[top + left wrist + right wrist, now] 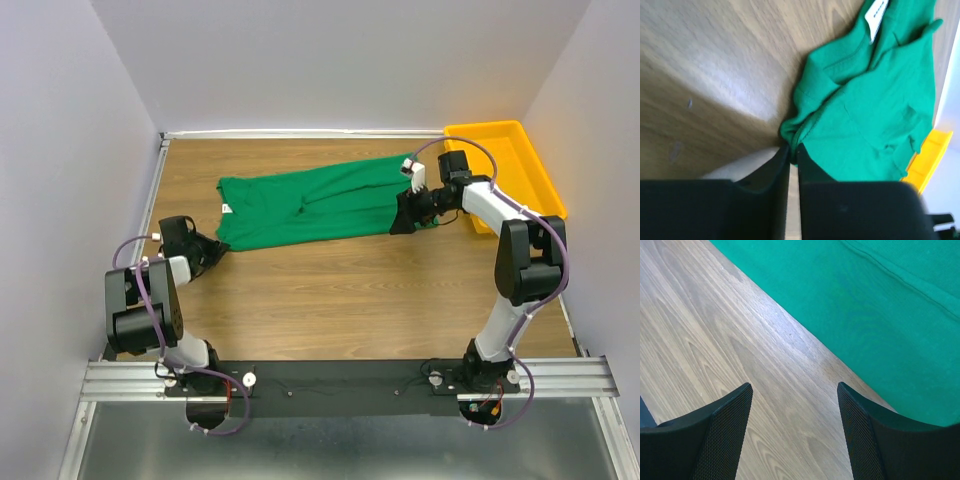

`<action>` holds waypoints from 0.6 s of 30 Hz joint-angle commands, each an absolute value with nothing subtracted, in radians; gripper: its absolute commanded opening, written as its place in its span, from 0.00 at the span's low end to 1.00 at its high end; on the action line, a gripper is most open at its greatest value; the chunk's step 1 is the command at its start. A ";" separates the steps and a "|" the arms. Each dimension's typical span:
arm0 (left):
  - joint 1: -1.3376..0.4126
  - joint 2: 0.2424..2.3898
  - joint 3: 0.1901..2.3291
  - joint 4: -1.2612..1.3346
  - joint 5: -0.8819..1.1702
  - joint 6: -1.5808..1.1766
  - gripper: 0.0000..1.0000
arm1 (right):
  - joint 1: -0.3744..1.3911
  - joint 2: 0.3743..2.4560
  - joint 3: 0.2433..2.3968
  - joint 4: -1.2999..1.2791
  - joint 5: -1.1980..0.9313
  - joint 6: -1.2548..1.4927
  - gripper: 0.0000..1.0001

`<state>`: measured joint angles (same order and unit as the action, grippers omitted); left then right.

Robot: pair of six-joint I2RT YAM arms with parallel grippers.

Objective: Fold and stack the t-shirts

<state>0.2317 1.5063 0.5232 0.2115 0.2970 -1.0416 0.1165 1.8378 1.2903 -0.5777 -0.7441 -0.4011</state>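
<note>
A single emerald-green t-shirt (320, 205) is seen spread flat and lengthwise across the far half of the wooden worktop (330, 300). Its small white label (227, 208) lies at the left end, and its right end is close to the yellow tray (548, 185), which is set in the far right corner. The cloth is creased and partly doubled over along its middle. The left fingers (218, 248) are held low at the near left corner of the shirt. In the left wrist view these left fingers (784, 156) are drawn almost together, with only a thin slit left between them. The bunched corner of the t-shirt (865, 115) runs right into the tips and appears to be nipped there. The white label (876, 12) is seen further up the cloth, and a piece of the yellow tray (925, 155) shows beyond the shirt's far edge. The right fingers (403, 215) are placed at the shirt's right end. In the right wrist view the right fingers (725, 430) are spread wide apart with nothing held between them. One is over bare worktop (715, 325) and the other over the straight edge of the t-shirt (880, 325), on which a stitched seam (900, 285) can be made out.
</note>
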 commanded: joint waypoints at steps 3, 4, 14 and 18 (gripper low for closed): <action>0.270 1.595 0.688 0.108 0.186 -0.912 0.06 | 0.117 1.790 1.285 -0.583 -0.739 -0.426 0.76; 0.281 1.604 0.713 0.092 0.178 -0.890 0.06 | 0.117 1.790 1.289 -0.583 -0.735 -0.433 0.76; 0.368 1.686 1.005 -0.161 0.134 -0.605 0.50 | 0.247 1.795 1.322 -0.594 -0.520 -0.840 0.77; 0.370 1.510 0.980 -0.153 0.106 -0.546 0.65 | 0.350 1.753 1.227 -0.575 -0.371 -0.992 0.77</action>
